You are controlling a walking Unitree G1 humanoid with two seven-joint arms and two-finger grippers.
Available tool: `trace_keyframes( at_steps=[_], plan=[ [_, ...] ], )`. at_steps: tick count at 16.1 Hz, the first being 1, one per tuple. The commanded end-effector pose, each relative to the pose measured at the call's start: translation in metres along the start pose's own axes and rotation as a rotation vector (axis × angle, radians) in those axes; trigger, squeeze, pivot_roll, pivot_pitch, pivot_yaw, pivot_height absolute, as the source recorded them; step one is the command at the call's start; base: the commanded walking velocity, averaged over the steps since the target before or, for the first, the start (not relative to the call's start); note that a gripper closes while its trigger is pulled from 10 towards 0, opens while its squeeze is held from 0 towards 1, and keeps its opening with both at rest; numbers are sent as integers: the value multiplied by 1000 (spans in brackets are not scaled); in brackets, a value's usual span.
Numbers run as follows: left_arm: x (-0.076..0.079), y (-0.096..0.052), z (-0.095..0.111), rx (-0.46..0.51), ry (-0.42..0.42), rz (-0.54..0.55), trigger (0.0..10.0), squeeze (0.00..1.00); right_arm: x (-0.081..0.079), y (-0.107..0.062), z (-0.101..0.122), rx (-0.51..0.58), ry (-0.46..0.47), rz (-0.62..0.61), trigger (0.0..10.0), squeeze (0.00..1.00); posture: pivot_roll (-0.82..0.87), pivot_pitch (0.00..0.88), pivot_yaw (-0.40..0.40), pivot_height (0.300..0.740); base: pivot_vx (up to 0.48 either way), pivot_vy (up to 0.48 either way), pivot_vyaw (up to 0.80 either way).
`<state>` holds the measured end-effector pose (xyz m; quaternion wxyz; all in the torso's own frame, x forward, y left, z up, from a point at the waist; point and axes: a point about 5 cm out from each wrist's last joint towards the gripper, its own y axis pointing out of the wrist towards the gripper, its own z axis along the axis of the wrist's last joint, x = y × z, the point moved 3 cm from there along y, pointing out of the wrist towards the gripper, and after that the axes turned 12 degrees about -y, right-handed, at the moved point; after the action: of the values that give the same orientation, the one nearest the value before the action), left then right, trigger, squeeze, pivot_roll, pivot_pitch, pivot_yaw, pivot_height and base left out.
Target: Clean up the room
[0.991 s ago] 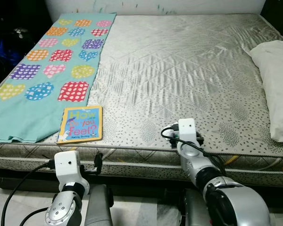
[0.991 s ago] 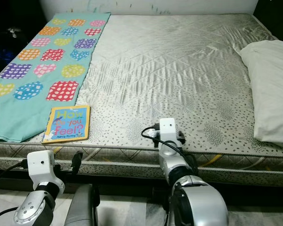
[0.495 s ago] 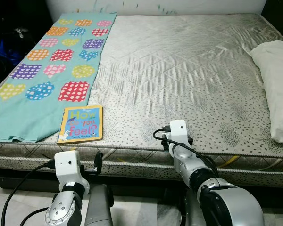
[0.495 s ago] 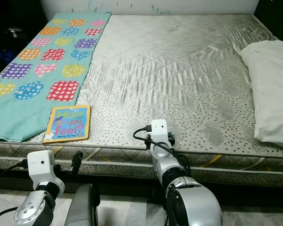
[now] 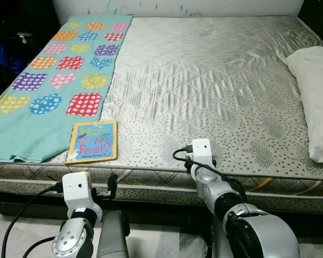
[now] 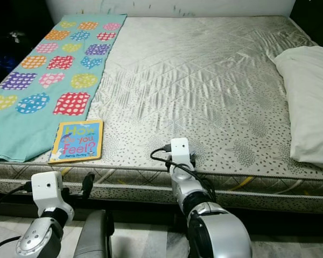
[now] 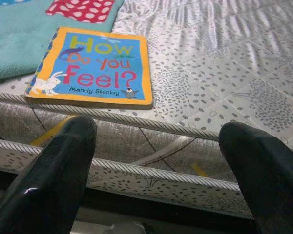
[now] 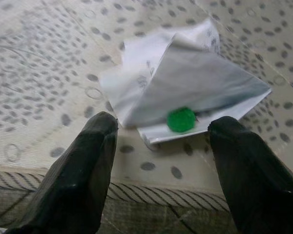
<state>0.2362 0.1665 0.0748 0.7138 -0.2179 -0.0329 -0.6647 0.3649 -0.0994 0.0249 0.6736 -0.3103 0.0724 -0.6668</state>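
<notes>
Silvery quilted mattress (image 5: 204,80) is your landmark: a crumpled white wrapper (image 8: 185,92) with a green dot lies near its front edge, the right gripper (image 8: 161,146) poised just short of it, fingers apart and holding nothing. The board book (image 5: 92,141) sits further left along that edge beside the teal blanket (image 5: 54,80); the left gripper (image 7: 161,165) waits below, spread wide. Judged from here, nothing is collected yet.
</notes>
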Motion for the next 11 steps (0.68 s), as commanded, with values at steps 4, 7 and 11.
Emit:
trace_keyframes(
  at_steps=[4, 7, 11],
  plan=[
    [-5, 1, -3, -20, 11, 24, 10000, 0, -4, -1, -7, -42, 13, -6, 10000, 0, 255, 70, 13, 555, 0, 0, 0],
    [-5, 1, -3, -20, 12, 24, 10000, 0, -3, -1, -6, -43, 10, -9, 10000, 0, 254, 70, 12, 555, 0, 0, 0],
    [-5, 1, -3, -22, 12, 27, 10000, 0, -1, -1, -8, -54, 19, -17, 10000, 0, 254, 70, 12, 555, 0, 0, 0]
  ],
)
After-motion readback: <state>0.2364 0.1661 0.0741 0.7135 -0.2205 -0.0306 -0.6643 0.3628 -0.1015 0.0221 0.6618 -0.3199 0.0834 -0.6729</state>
